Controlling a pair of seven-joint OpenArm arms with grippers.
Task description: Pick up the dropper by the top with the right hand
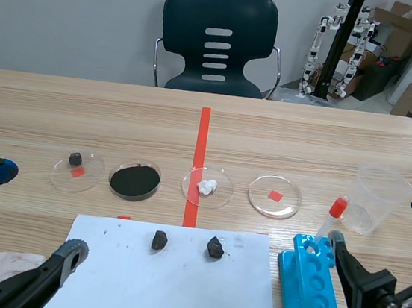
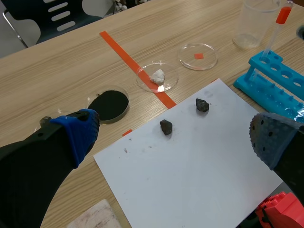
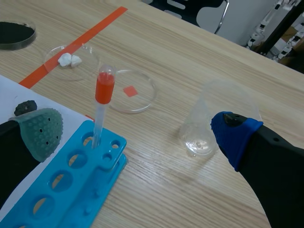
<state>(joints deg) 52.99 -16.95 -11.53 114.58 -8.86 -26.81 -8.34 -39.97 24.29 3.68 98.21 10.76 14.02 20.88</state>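
The dropper (image 1: 331, 218) (image 3: 101, 108) (image 2: 276, 27) is a clear tube with an orange-red bulb on top, standing upright in the far end hole of a blue rack (image 1: 315, 291) (image 3: 71, 180) (image 2: 275, 88). My right gripper (image 1: 377, 228) (image 3: 137, 137) is open low at the right, its fingers either side of the rack's far end, the dropper just ahead between them and untouched. My left gripper (image 1: 30, 211) (image 2: 171, 142) is open low at the left, by the left edge of the white paper (image 1: 168, 277) (image 2: 190, 166).
Two dark stones (image 1: 159, 240) (image 1: 215, 247) lie on the paper. Several petri dishes (image 1: 77, 170) (image 1: 135, 181) (image 1: 207, 186) (image 1: 274, 196) sit in a row across the table. A clear plastic cup (image 1: 376, 199) (image 3: 213, 118) stands right of the dropper. A chair (image 1: 218, 43) is behind the table.
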